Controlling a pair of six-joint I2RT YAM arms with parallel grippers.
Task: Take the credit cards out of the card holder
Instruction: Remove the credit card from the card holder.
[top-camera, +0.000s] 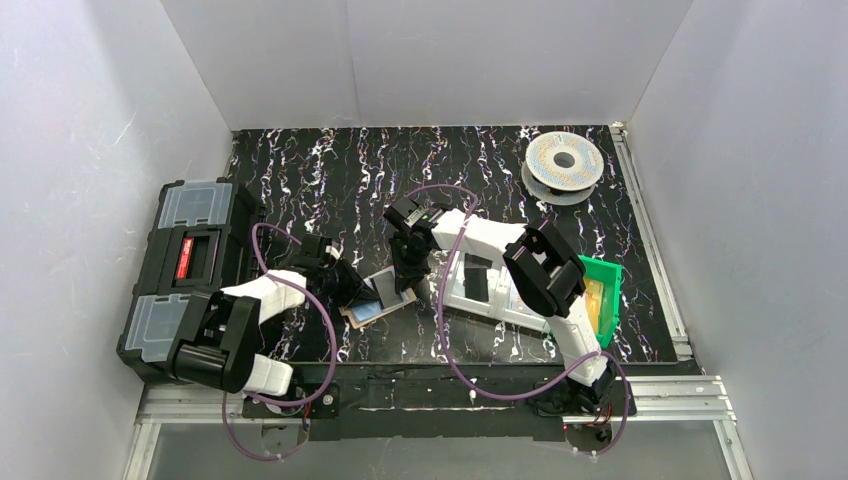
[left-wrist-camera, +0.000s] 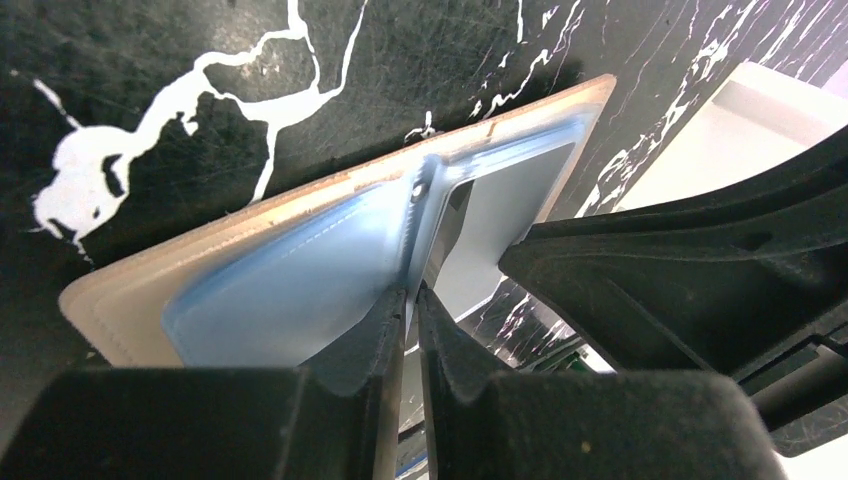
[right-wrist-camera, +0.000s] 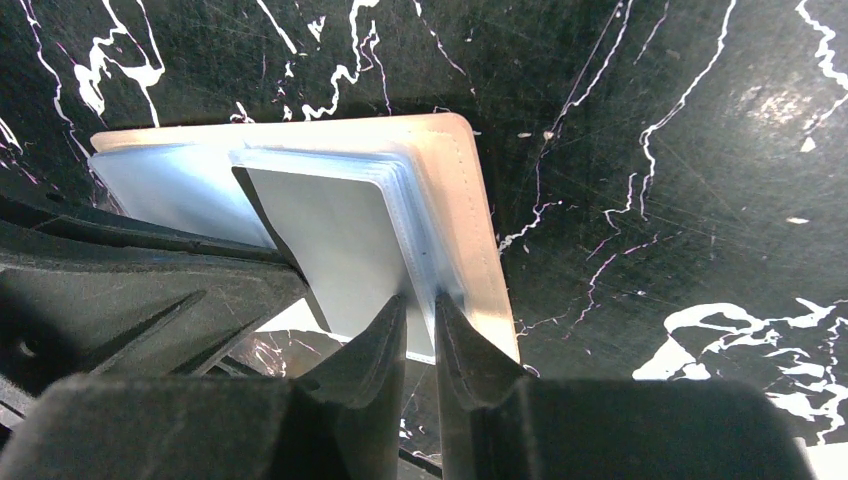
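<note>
Black table (top-camera: 350, 170) veined white. Tan holder (left-wrist-camera: 110, 305), pale blue pockets, silvery-grey card. Green bin (top-camera: 612, 270). Black toolbox (top-camera: 160, 250), red label (top-camera: 183, 257). Purple cables (top-camera: 440, 186). Grey-white spool (top-camera: 565, 160).

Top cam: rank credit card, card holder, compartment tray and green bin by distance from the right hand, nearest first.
1. credit card: pinched in the right hand.
2. card holder: lying just left of the hand, toward the arm bases.
3. compartment tray: to its right, partly under the arm.
4. green bin: beyond the tray, far right.

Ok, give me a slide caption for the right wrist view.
Right claw pinching a silvery credit card tilted up from the open tan card holder on the marbled table.
</note>
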